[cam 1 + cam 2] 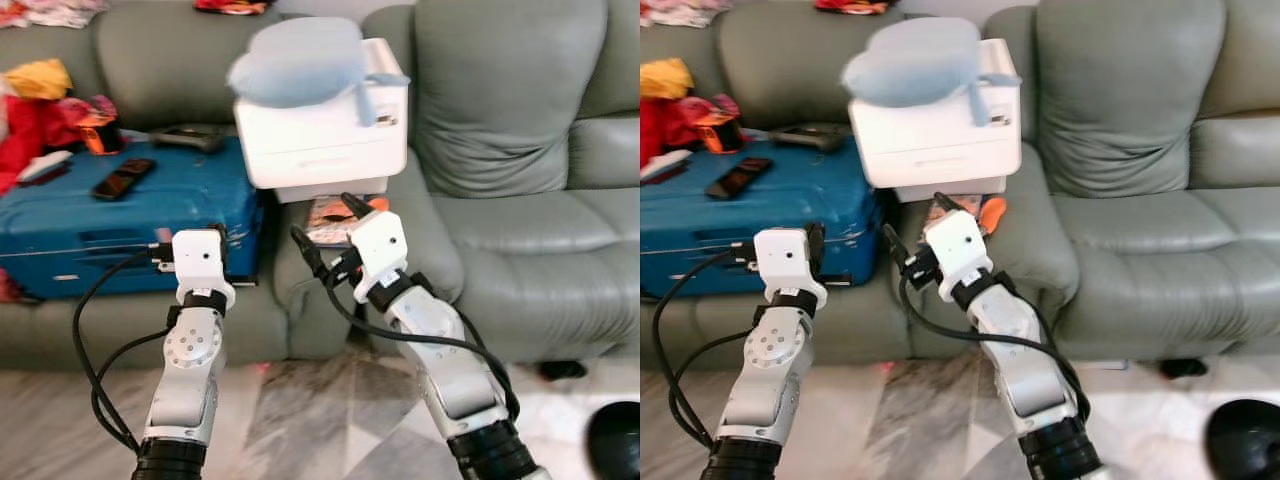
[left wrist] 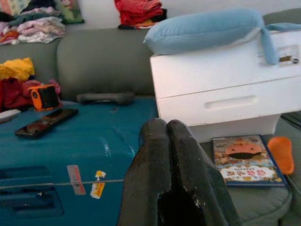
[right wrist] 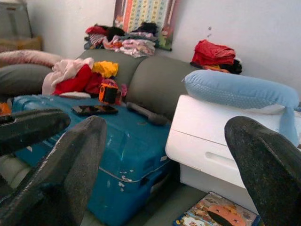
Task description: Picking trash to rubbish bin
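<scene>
A grey sofa (image 1: 520, 150) holds a blue suitcase (image 1: 120, 225) and white printer (image 1: 325, 140); the colourful packet (image 2: 247, 162) lies under it. Left gripper (image 2: 167, 141) is clenched, right gripper (image 1: 322, 228) spread wide near the packet.

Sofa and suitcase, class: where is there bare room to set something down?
Free: the sofa seat right of the white printer, and the blue suitcase lid's front half. Crowded: the suitcase's back edge with the phone, and the red clothes.
</scene>
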You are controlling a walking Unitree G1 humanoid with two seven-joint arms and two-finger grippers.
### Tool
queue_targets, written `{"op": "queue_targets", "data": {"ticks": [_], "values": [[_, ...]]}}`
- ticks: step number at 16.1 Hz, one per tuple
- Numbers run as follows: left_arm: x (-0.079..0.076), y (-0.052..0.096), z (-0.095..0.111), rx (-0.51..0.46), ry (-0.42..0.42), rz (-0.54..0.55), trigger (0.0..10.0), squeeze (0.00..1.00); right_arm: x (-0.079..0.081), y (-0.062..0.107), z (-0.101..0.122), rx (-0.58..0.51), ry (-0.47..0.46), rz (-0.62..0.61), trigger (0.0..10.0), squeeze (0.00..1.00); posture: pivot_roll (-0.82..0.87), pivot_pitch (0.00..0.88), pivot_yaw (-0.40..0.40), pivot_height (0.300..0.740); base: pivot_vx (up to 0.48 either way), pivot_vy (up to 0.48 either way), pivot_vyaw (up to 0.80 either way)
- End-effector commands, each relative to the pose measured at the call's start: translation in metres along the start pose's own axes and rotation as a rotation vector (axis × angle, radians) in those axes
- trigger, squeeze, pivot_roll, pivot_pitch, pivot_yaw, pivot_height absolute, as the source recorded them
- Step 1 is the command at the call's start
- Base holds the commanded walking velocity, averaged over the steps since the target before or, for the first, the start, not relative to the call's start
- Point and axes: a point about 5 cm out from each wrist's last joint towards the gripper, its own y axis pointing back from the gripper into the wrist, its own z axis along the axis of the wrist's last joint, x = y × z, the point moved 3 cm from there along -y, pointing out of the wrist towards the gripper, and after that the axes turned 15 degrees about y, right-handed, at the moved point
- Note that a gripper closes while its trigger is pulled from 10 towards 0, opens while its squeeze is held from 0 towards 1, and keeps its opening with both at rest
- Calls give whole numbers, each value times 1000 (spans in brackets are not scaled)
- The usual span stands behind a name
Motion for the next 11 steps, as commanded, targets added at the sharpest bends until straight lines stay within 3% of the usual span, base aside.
{"op": "queue_targets", "data": {"ticks": [1, 7, 11], "values": [[-6, 1, -1, 6, -1, -15, 10000, 0, -5, 2, -3, 11, 3, -14, 10000, 0, 5, 21, 32, 740, 0, 480, 0], [-5, 4, -2, 10, 0, -1, 10000, 0, -5, -2, -2, 8, 4, 1, 10000, 0, 16, 19, 20, 740, 0, 480, 0], [-9, 4, 4, -23, 6, -68, 10000, 0, -5, -1, -4, 15, 2, -14, 10000, 0, 19, 18, 35, 740, 0, 71, 0]]}}
